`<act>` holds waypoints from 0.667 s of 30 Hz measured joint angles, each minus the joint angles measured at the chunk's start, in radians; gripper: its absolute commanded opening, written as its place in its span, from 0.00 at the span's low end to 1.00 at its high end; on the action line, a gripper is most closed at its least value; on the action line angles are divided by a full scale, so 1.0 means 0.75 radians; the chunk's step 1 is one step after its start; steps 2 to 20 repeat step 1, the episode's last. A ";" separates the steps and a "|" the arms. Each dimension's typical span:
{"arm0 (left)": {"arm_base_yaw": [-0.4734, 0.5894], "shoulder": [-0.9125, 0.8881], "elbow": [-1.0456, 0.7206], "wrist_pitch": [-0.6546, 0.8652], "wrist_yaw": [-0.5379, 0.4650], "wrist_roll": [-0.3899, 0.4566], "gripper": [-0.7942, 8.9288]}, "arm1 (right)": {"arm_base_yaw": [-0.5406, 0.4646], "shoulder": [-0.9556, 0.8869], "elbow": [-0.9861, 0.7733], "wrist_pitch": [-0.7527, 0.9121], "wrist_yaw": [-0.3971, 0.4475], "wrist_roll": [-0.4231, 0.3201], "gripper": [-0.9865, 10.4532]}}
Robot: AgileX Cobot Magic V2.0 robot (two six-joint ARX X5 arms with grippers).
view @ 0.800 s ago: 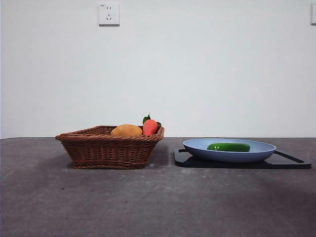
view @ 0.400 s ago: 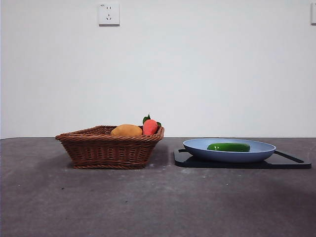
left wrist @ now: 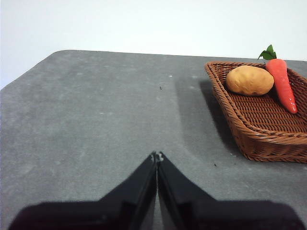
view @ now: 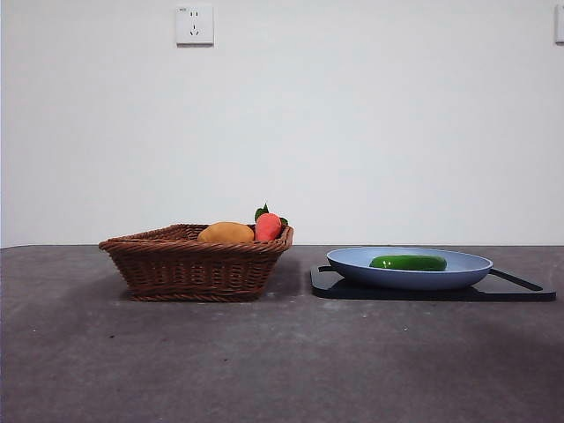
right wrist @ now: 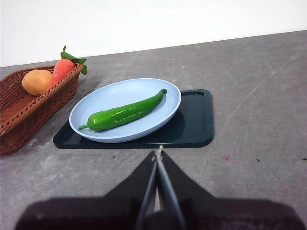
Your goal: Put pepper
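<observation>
Both black claws are pressed closed and empty: the right gripper [right wrist: 158,152] hangs near the glossy green pepper [right wrist: 123,113] lying on the blue plate [right wrist: 103,136]; the left gripper [left wrist: 157,155] hangs left of the brown wicker basket [left wrist: 261,141].

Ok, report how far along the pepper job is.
The job looks done. The pepper lies in the blue plate on the black tray. The right gripper and left gripper are shut, holding nothing, short of everything. Nothing seems to remain.
</observation>
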 measured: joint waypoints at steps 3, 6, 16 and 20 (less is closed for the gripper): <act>0.000 0.000 0.000 -0.001 0.000 0.000 0.09 | 0.000 0.000 0.000 0.000 0.000 0.000 0.09; 0.000 0.000 0.000 -0.001 0.000 0.000 0.09 | 0.000 0.000 0.000 0.000 0.000 0.000 0.09; 0.000 0.000 0.000 -0.001 0.000 0.000 0.09 | 0.000 0.000 0.000 0.000 0.000 0.000 0.09; 0.000 0.000 0.000 -0.001 0.000 0.000 0.09 | 0.000 0.000 0.000 0.000 0.000 0.000 0.09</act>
